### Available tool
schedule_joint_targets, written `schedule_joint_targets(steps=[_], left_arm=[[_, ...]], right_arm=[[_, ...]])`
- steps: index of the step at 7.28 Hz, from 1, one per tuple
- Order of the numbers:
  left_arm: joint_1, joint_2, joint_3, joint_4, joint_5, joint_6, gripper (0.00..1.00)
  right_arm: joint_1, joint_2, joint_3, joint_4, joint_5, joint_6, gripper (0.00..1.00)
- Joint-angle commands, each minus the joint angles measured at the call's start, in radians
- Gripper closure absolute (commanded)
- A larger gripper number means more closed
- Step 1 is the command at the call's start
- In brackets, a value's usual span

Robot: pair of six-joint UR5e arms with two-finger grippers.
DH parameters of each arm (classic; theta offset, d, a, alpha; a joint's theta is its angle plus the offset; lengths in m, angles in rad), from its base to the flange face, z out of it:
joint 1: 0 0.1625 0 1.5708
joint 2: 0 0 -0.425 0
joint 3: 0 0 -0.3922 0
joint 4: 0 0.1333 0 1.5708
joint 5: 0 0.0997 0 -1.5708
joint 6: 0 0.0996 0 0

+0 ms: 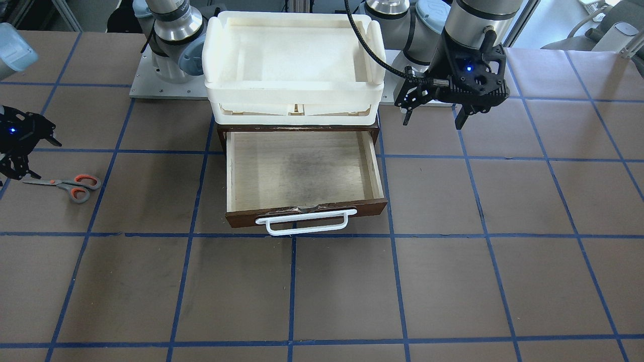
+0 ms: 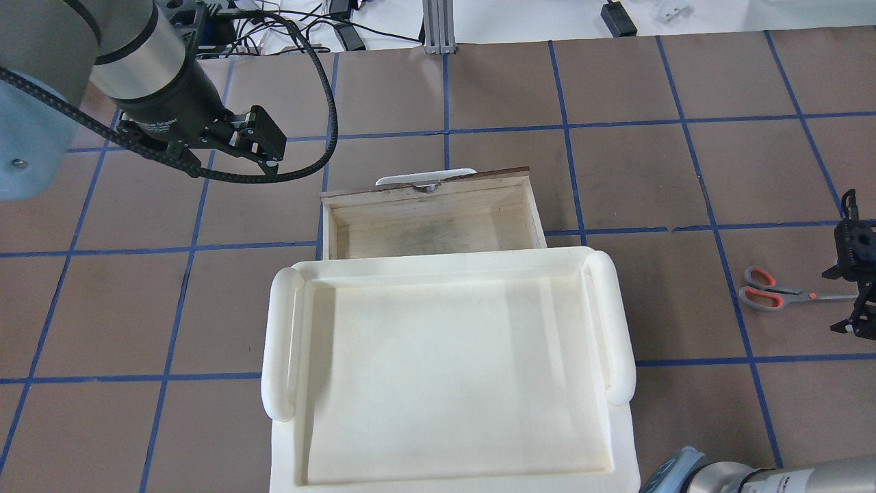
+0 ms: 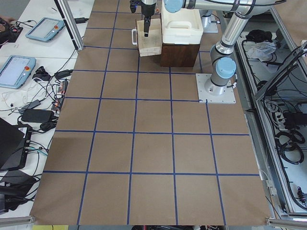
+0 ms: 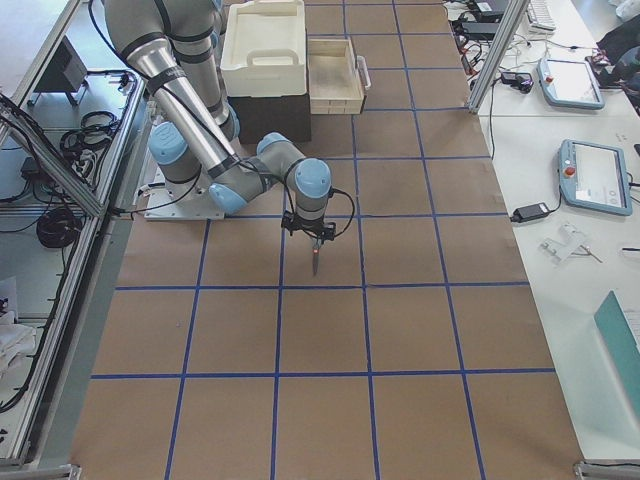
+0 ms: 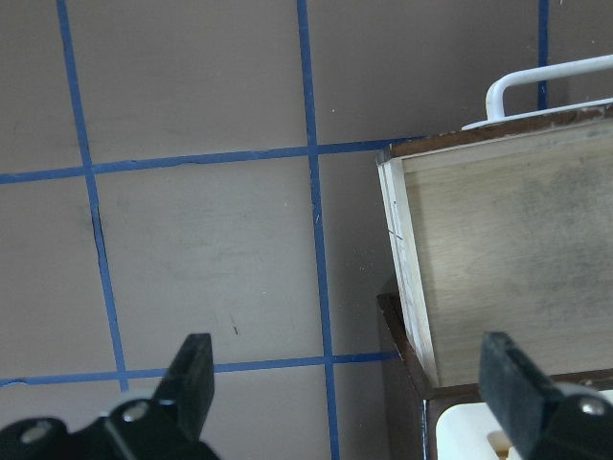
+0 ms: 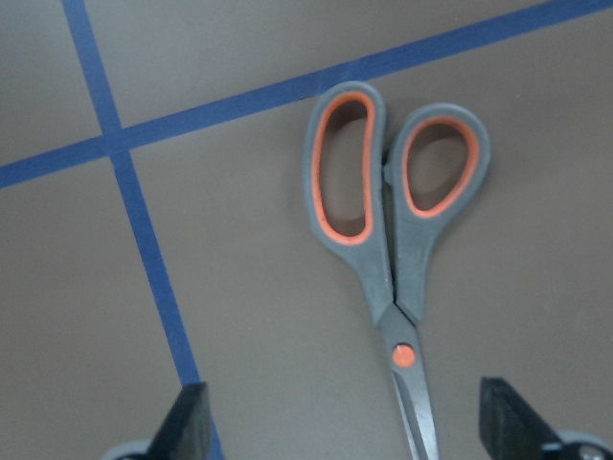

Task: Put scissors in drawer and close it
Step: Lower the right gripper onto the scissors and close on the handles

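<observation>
The scissors lie flat on the brown table, far to my right of the drawer; they also show in the overhead view. In the right wrist view the scissors point handles away, blades between my fingers. My right gripper is open and hovers over the blades, holding nothing. The drawer is pulled open, its pale plywood inside empty, white bar handle in front. My left gripper is open and empty, above the table beside the drawer's left side.
A cream-white plastic tray sits on the dark brown cabinet above the drawer and overhangs its back part. Blue tape lines grid the brown table. Arm bases stand behind the cabinet.
</observation>
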Motion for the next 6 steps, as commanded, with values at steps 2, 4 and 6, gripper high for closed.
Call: schedule_joint_targets(steps=[2,4,6], left_arm=[[0.0,-0.002,0.0,0.0,-0.001,-0.001,0.0],[0.0,-0.006,-0.002,0.008,-0.002,-0.003,0.0],[0.0,-0.006,-0.002,0.009,-0.002,-0.003,0.0]], right_arm=[[-0.052,0.041,0.067,-0.135,0.034,-0.079,0.0],[-0.034,0.046,0.069,-0.177,0.041,-0.121,0.09],[0.0,0.048,0.067,-0.191,0.041,-0.121,0.15]])
